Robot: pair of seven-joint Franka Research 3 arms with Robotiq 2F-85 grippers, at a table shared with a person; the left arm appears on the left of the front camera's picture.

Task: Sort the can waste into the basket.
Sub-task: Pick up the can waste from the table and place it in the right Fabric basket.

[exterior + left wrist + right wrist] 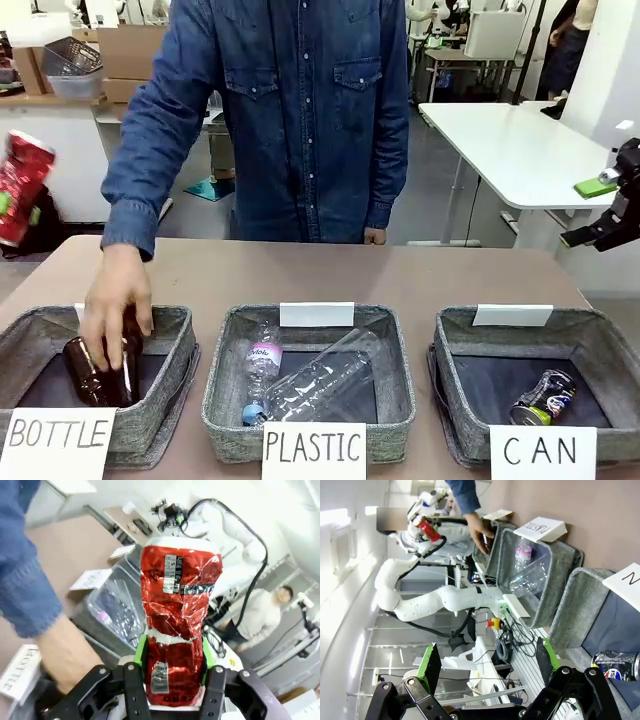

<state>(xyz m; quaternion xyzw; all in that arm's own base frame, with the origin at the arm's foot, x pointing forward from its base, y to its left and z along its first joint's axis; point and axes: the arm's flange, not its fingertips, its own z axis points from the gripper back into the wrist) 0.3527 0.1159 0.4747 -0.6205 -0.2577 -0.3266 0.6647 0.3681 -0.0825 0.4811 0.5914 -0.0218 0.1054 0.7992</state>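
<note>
A: Where is the red can?

B: The crushed red can (177, 620) stands upright between the green pads of the left gripper (172, 680), which is clamped tight on its lower part. From the front camera, that can (22, 185) hangs high at the far left edge, above the table (330, 272), and the gripper around it is cut off there.

A: And the other arm?

B: The right gripper (487, 667) has its fingers spread wide with nothing between them. In the front view it sits at the right edge, raised above the table; the detail there is hard to read.

A: The basket?

B: The CAN basket (455, 345) is nearest the right arm. The dark can (543, 397) lies on its side inside it.

A: The person?

B: One hand (115, 300) reaches into the BOTTLE basket (175, 350), resting on a brown bottle (90, 372). The PLASTIC basket (225, 370) holds clear bottles (310, 385).
</note>
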